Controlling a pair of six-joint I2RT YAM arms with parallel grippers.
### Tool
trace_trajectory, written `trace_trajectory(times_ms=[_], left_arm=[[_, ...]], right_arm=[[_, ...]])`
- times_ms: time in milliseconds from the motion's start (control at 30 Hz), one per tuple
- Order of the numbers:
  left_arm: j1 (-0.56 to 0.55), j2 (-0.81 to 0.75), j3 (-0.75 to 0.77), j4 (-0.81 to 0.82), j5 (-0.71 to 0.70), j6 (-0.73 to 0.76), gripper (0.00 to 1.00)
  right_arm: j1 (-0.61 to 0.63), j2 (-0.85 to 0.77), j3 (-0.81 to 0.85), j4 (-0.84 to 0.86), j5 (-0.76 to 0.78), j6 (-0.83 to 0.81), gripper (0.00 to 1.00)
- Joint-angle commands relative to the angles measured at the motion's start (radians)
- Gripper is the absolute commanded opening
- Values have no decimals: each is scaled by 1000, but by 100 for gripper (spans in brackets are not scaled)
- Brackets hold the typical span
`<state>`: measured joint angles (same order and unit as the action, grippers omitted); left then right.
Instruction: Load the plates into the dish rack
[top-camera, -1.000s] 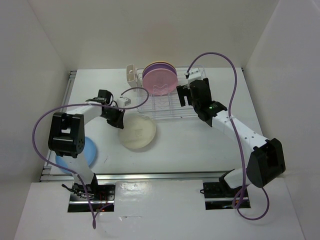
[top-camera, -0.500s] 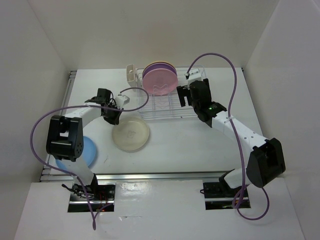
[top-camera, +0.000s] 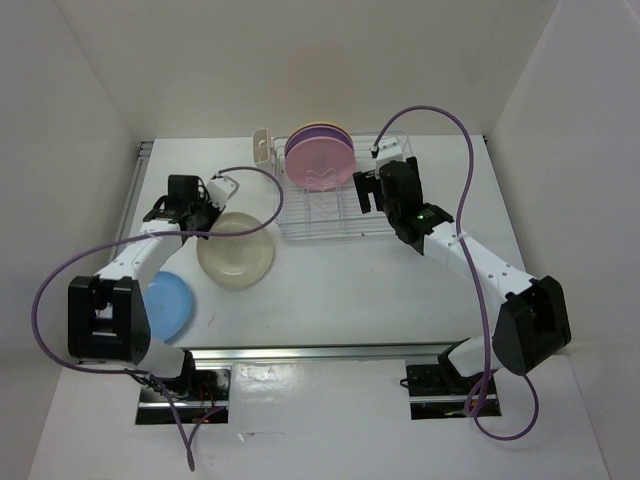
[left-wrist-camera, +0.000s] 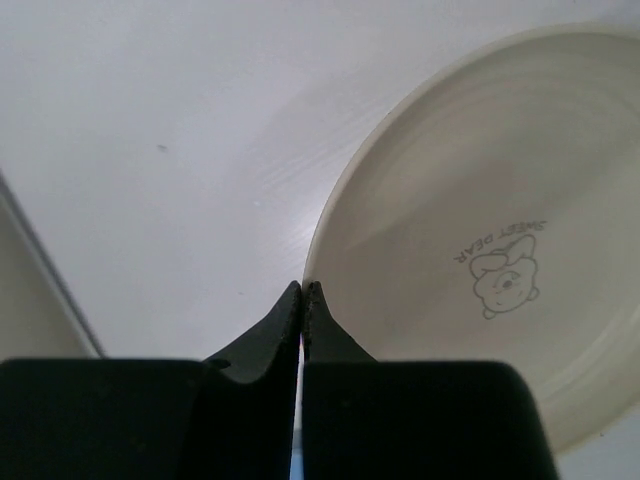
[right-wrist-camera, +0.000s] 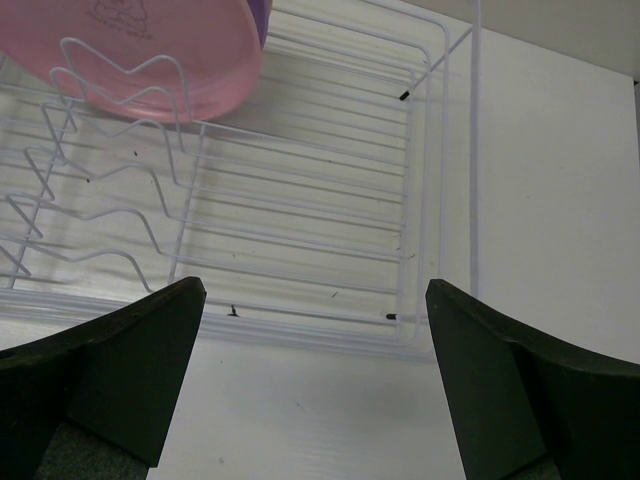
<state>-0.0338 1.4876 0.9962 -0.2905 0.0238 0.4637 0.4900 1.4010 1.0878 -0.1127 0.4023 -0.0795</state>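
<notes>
cream plate (top-camera: 236, 262) pickup: left gripper (left-wrist-camera: 303, 290) pinches its rim, right gripper (right-wrist-camera: 315, 290) gapes over dish rack (top-camera: 335, 232); next, lift rackward.

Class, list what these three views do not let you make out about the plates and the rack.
- Sky blue plate: top view, its left part hidden under the left arm.
- Plates behind the pink plate in the dish rack: top view shows only the rims of a purple and a yellow-orange plate; anything further back is hidden.
- Cream plate: left wrist view, cut off at the right edge, near part covered by the left hand.
</notes>
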Motion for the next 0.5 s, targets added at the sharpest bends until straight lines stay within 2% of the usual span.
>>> trace_trajectory(times_ms=[0,133,300,433,467], left_arm=[[37,-96,22,59,-19,72,0],[66,-147,87,47,18,72,0],[66,-216,123,128,30,53,0],[75,-253,157,209,122,43,0],[75,-262,157,235,186,33,0]], right_arm=[[-7,-16,0,53,-6,4,100],[-7,-7,9,53,-6,4,100],[-7,-7,9,44,-6,4,100],[-7,-7,9,44,-6,4,100],[-7,3,18,44,-6,4,100]])
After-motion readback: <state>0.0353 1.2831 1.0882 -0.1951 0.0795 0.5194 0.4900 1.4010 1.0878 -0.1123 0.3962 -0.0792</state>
